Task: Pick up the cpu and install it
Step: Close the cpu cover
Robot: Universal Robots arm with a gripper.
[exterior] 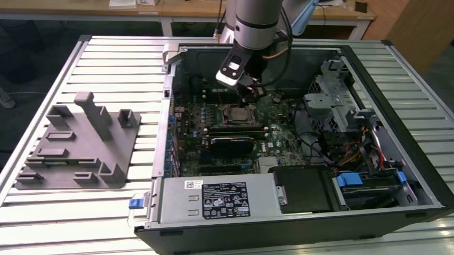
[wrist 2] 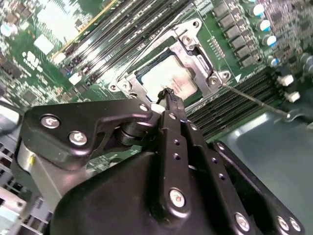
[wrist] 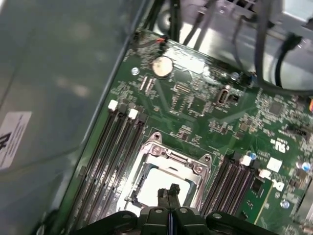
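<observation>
The cpu [wrist 2: 171, 77] is a pale silver square lying flat inside the silver socket frame [wrist 2: 195, 41] on the green motherboard; it also shows in the first wrist view [wrist: 152, 188] and the exterior view [exterior: 240, 113]. My gripper [wrist 2: 169, 93] hangs just above the cpu's edge, its two thin black fingers pressed together with nothing between them. In the first wrist view the gripper [wrist: 168, 190] covers part of the cpu's near side. In the exterior view the gripper [exterior: 252, 91] sits inside the open computer case, slightly beyond the socket.
Memory slots [wrist: 120, 142] flank the socket on both sides. Cables [exterior: 319, 143] and a drive cage [exterior: 337, 95] fill the case on the exterior view's right. A grey plastic fixture with upright posts [exterior: 78, 146] stands on the slatted table at the exterior view's left.
</observation>
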